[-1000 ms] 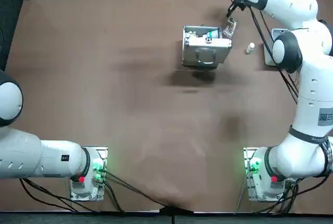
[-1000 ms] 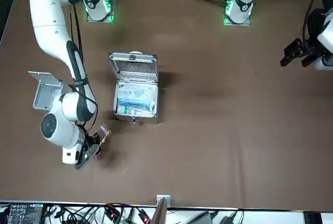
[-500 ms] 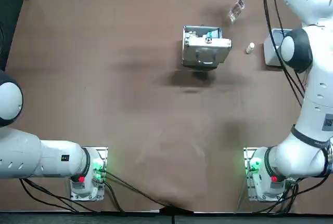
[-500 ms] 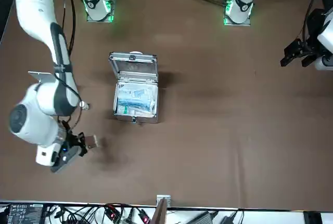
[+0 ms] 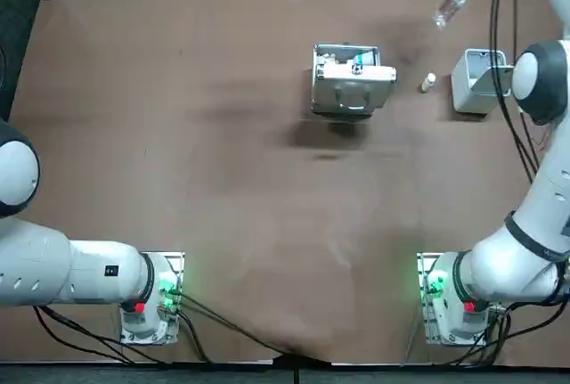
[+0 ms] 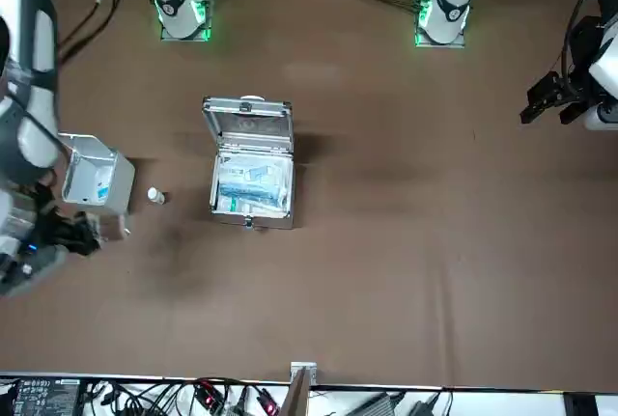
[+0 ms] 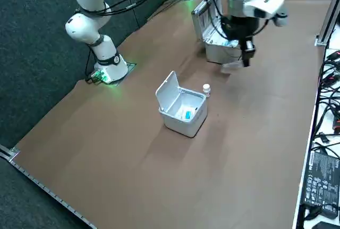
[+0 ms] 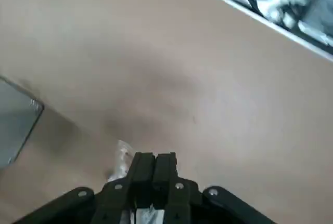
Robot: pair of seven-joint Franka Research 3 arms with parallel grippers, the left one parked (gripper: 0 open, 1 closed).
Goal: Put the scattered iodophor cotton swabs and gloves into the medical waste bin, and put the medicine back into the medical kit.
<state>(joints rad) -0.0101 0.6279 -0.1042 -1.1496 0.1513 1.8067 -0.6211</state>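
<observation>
Silver medical kit: lid open, far centre-right. Small white medicine bottle: between kit and waste bin. Grey waste bin: lid up, far right. Clear plastic piece: pinched in right gripper, raised near far edge.

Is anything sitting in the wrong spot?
Yes: the little white bottle stands alone on the table between the open medical kit and the waste bin. The right end effector, shut on a clear packet, hangs near the bin.

The right arm reaches far out from its base, wrist turned so that the right gripper points down over the table, its fingers pressed together on a clear packet hanging just beneath the jaws.
</observation>
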